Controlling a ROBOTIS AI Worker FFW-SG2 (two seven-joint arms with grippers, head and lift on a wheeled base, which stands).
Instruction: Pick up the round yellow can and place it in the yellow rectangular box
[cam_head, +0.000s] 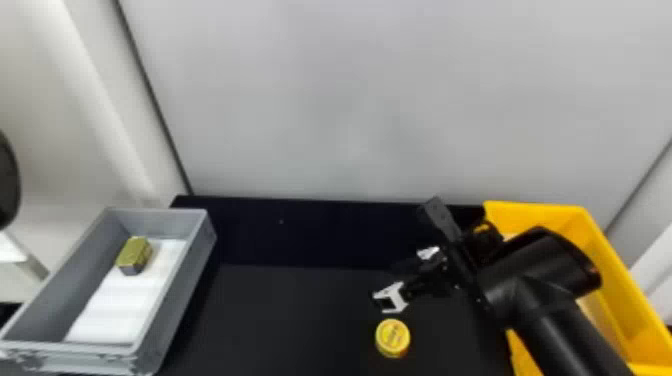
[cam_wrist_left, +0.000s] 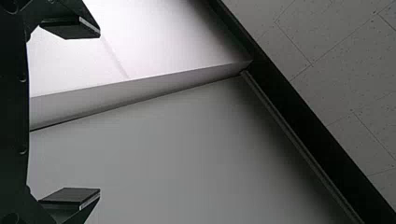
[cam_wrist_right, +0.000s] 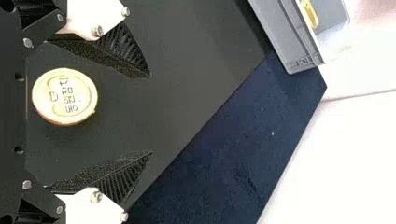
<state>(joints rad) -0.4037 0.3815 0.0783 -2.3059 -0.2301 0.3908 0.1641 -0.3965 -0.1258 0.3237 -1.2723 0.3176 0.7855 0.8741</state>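
The can (cam_head: 392, 337) stands on the black table (cam_head: 275, 320), left of the box (cam_head: 550, 212) and apart from it, its round face upward. The right gripper (cam_head: 387, 280) is above the table, also left of the box and slightly farther forward than the can. Its fingers are apart; in the right wrist view the can appears between them, near their bases (neither finger touches it). The right arm (cam_head: 570, 330) crosses over part of the box. The left gripper (cam_wrist_left: 99, 112), seen against a pale wall (cam_wrist_left: 154, 163), has its fingers apart; its place relative to the box cannot be told. Well left of the box is the grey tray (cam_head: 192, 280), holding a white sheet (cam_head: 115, 315) and a block (cam_head: 134, 255).
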